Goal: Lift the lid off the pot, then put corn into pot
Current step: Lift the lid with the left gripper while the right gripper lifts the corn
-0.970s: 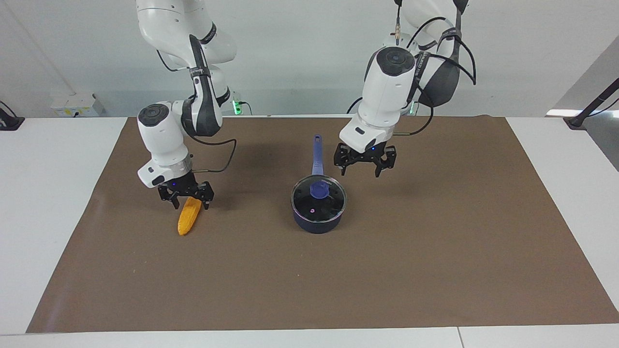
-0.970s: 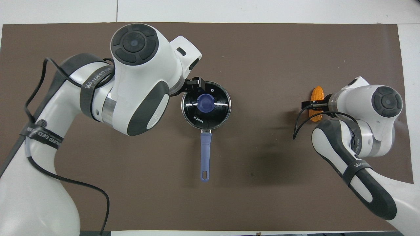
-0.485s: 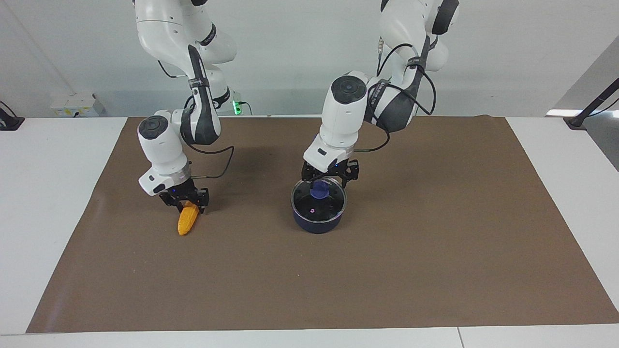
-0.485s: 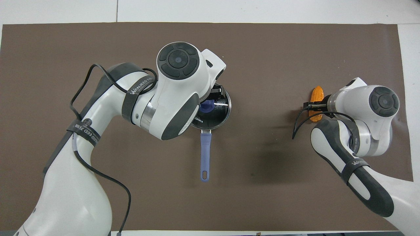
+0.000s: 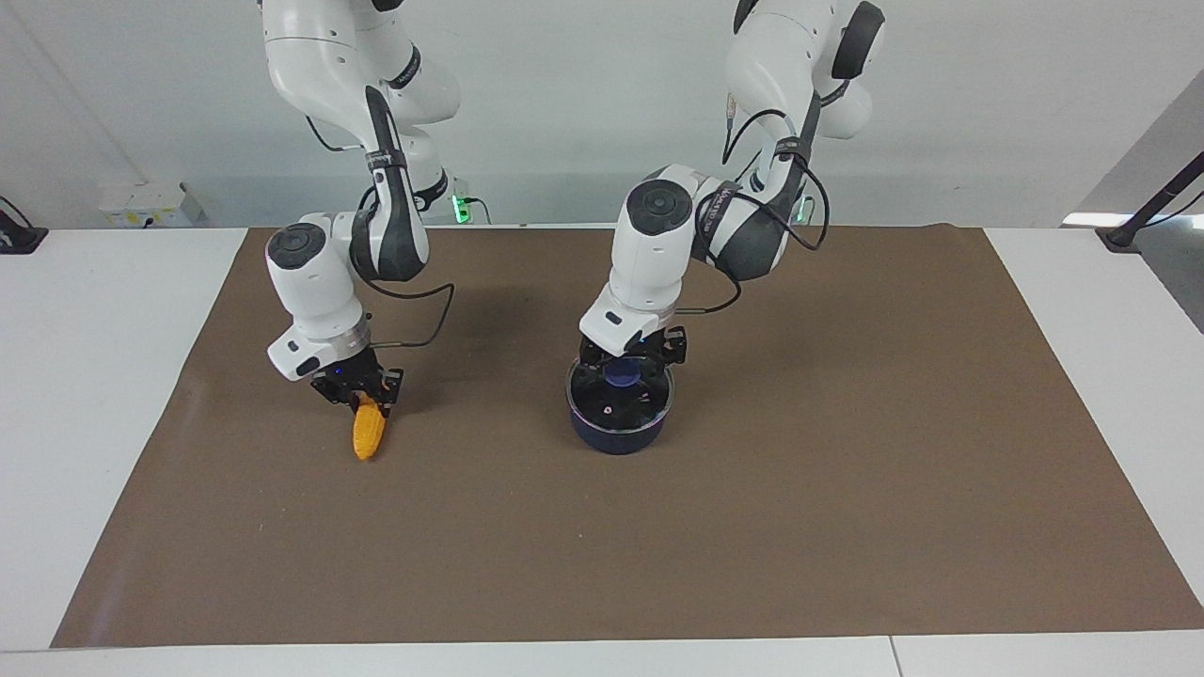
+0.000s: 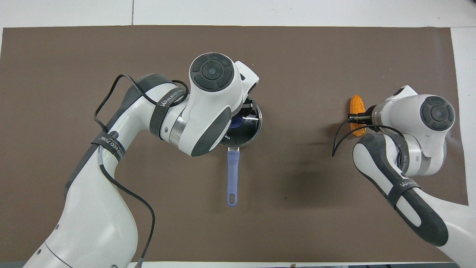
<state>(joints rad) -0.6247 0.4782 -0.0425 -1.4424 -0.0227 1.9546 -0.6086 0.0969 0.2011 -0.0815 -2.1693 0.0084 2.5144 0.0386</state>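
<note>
Pot (image 5: pixel 618 434) sat mid-table on brown mat (image 5: pixel 847 489), handle (image 6: pixel 232 175) pointing toward robots. Lid (image 5: pixel 649 402) was seated on pot.

L gripper (image 5: pixel 632 362) was down at lid's knob (image 5: pixel 621 374), fingers spread to either side of knob, not closed; no lift seen.

R gripper (image 5: pixel 362 393) was clamped on corn (image 5: pixel 369 432) around cob's middle, toward R arm's end of table. Corn pointed away from robots; its far end looked to rest on mat.
</note>
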